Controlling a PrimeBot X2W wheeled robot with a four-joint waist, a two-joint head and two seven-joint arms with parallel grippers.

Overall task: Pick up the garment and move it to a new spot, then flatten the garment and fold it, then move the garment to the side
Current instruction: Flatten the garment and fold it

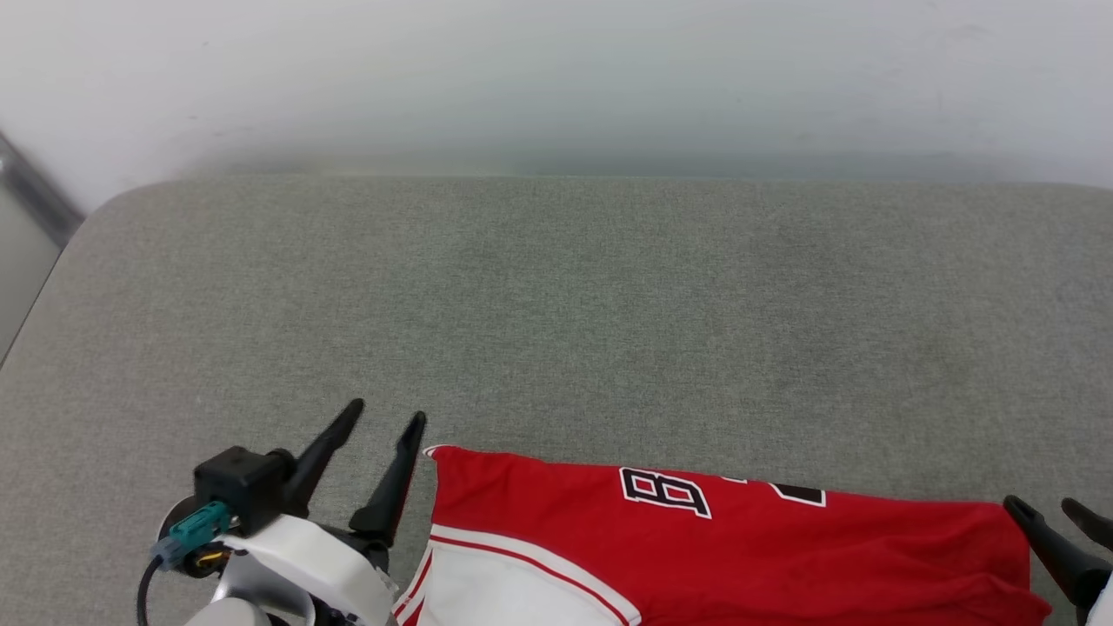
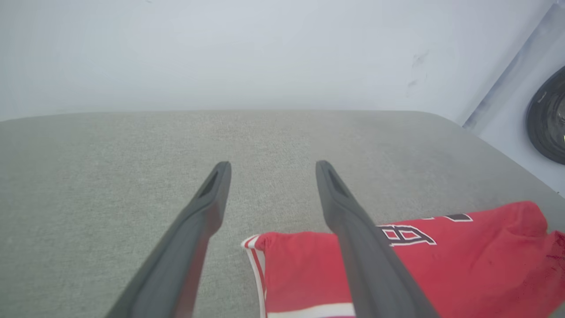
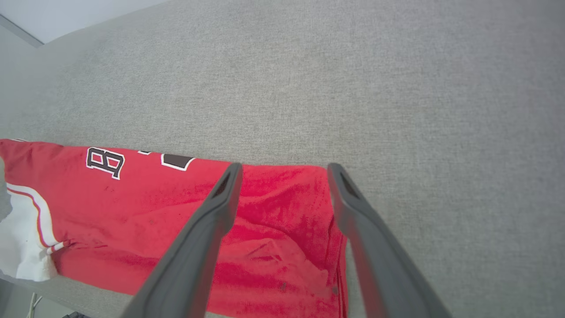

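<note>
Spreading wide at the lower left of the head view, my left tool (image 1: 385,417) holds nothing; in its wrist view the left tool (image 2: 272,165) has bare grey cloth between its two fingertips. It sits just off the left end of the garment (image 1: 739,556), its right finger (image 1: 396,478) close beside the garment's far left corner. I cannot tell whether they touch.

The garment lies along the near edge of the tabletop (image 1: 556,304), which is covered in grey fabric and backed by a pale wall (image 1: 556,78). It stretches from my left tool across to my right one. Its upper side is red, with a black-and-white letter "B" (image 1: 665,491) and part of a second letter at its far edge. A white sleeve (image 1: 504,591) with red-and-white striped trim shows at its left end. From the left wrist the garment (image 2: 485,256) runs off to the right behind my right finger, and a dark round thing (image 2: 547,119) stands past the tabletop's corner.

My right tool (image 1: 1042,504) sits at the lower right of the head view, by the garment's right end. Seen from its wrist, the right tool (image 3: 285,168) is wide apart and grips nothing. Its left finger crosses the rumpled red cloth of the garment (image 3: 154,207) and its right finger runs along the cloth's right edge.
</note>
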